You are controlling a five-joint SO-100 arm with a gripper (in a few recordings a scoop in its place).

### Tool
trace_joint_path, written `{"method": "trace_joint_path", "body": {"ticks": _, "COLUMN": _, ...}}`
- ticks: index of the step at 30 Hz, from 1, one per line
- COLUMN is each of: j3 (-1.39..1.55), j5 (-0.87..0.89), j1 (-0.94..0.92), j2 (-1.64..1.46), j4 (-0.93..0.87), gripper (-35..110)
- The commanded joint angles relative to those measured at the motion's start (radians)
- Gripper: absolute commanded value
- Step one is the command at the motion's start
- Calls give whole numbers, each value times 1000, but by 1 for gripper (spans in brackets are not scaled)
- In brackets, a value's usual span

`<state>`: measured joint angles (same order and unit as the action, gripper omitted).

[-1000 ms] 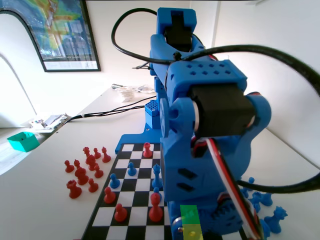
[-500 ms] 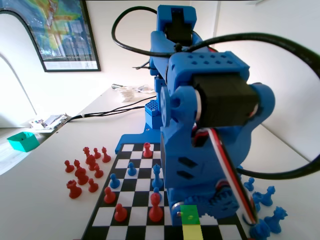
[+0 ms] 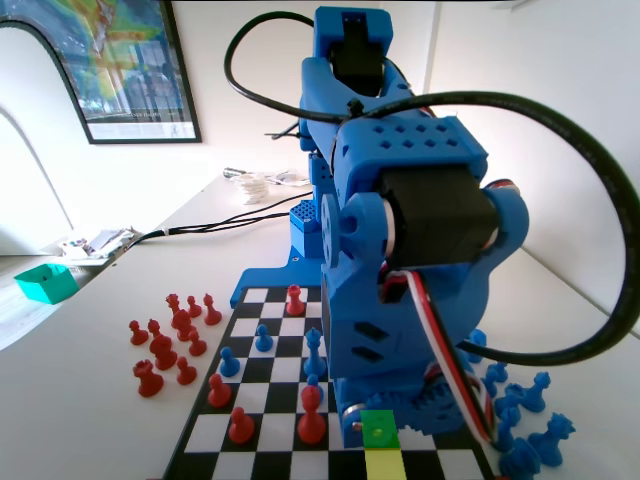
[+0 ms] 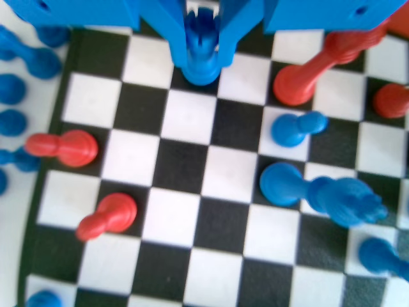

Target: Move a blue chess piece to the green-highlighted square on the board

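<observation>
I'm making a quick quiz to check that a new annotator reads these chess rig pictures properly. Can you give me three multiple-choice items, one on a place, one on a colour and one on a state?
1. Fixed view: the loose red pieces off the board lie
A. left of it
B. right of it
C. behind the arm

2. Fixed view: the square next to the green-highlighted square, on the camera's side, is tinted
A. red
B. yellow
C. blue

3. Wrist view: the pincer is
A. open over a bare square
B. shut on a red pawn
C. shut on the blue chess piece

Answers:
1 A, the red cluster sits at the picture's left, beside the board's edge.
2 B, a pale yellow patch lies just below the green one.
3 C, a blue piece stands clamped between the jaws.
</observation>
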<state>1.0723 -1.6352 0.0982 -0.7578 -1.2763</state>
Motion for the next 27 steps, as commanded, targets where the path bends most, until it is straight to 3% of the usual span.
{"method": "trace_joint_path", "body": {"ticks": 1, "j3": -12, "j5": 11, "j1": 23, "j2": -118, "j4": 3, "gripper": 9}}
{"method": "trace_joint_path", "body": {"ticks": 12, "j3": -44, "j5": 25, "j1": 25, "j2": -120, "j4": -21, "gripper": 22}}
{"method": "trace_joint_path", "body": {"ticks": 27, "j3": -186, "j5": -35, "j1": -14, "j2": -179, "j4": -212, "gripper": 22}}
